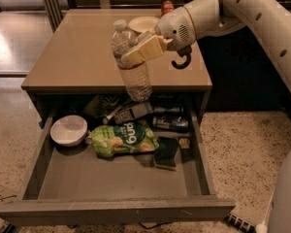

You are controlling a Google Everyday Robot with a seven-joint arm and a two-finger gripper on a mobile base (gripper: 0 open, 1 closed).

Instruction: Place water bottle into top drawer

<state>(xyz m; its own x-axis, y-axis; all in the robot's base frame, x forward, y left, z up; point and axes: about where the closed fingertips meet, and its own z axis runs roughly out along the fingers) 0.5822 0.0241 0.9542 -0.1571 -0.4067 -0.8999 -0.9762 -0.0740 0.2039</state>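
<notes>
Bottle [134,79] in end effector [137,53] above drawer [111,186]

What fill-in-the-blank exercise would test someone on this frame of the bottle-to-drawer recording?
1. The gripper, above the tan cabinet top's front edge, is shut on the clear ribbed plastic water bottle, whose cap is ____.
2. The wide shallow grey top drawer stands ____.
3. In it, the round white bowl lies on the picture's ____ of the green snack bag.
Missing words: white; open; left.

The gripper [141,51] clamps the water bottle [135,79] near its shoulder, holding it slightly tilted over the front edge of the tabletop [72,57]. Below, the top drawer [111,183] stands open, holding a white bowl [69,129] and a green bag [123,139].
</notes>
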